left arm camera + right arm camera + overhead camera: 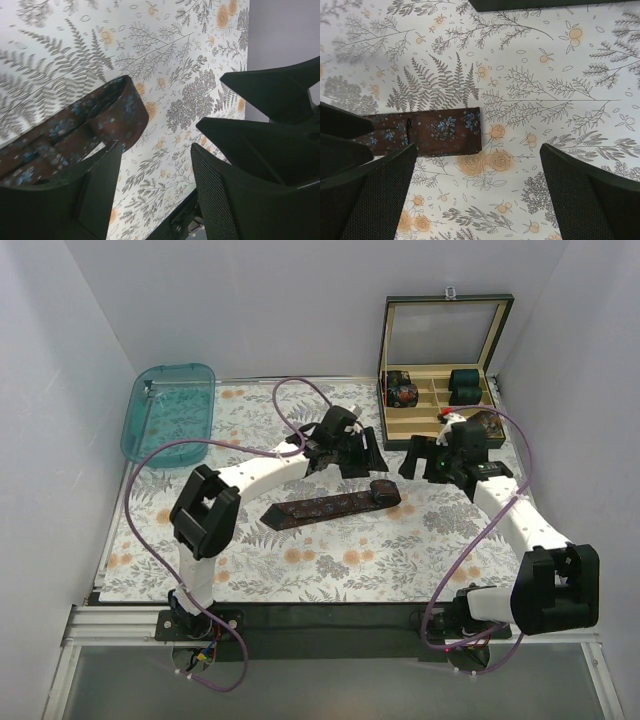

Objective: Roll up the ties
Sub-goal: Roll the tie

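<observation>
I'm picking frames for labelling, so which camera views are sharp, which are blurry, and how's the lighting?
Left wrist: the tie and the fern-print cloth at left are streaky and soft, the right side clearer. Right wrist: crisp, with the tie's end and the print sharp. Top external: even light, soft shadows, everything in focus.

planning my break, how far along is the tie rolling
Looks done: rolled bundles sit in the box. In hand: nothing; left gripper and right gripper hang open by the brown tie, which lies partly rolled on the mat. To do: rolling the rest of it.
</observation>
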`<state>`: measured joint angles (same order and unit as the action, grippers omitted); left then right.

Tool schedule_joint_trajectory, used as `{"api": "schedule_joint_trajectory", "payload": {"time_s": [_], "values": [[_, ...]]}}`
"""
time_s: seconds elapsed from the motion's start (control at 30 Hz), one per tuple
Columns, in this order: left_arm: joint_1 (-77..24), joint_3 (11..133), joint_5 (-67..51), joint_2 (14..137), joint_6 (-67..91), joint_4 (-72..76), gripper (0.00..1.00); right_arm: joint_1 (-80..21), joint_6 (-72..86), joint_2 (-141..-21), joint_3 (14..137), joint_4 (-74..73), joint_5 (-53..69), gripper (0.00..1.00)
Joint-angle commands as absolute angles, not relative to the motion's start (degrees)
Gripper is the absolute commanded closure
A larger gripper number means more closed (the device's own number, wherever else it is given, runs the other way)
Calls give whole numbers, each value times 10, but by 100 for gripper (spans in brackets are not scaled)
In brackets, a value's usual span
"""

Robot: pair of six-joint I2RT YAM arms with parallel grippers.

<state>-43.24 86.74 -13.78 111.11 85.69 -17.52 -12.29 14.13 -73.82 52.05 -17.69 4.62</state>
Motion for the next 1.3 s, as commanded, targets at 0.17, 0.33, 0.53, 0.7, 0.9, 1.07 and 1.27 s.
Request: {"api": "schedule_joint_trajectory", "payload": {"time_s": [0.17,0.33,0.53,0.7,0.9,1.07,1.27], "values": [[-454,958,-186,1182,870,-181,57,-5,211,-752,454,-45,289,2],[-454,929,-192,1191,867,-174,68,17,226,-781,446,-19,325,4],[-452,866,-182,1182,852,-156,76,18,240,-830,438,15,356,7],[-443,836,-178,1186,842,-138,79,18,247,-866,418,51,380,9],[-433,814,-187,1187,838,-117,81,17,227,-930,428,65,425,12],[-430,808,-193,1187,838,-108,81,1,209,-985,454,84,463,15],[-426,798,-197,1189,838,-101,81,-31,211,-1041,463,107,508,22]]}}
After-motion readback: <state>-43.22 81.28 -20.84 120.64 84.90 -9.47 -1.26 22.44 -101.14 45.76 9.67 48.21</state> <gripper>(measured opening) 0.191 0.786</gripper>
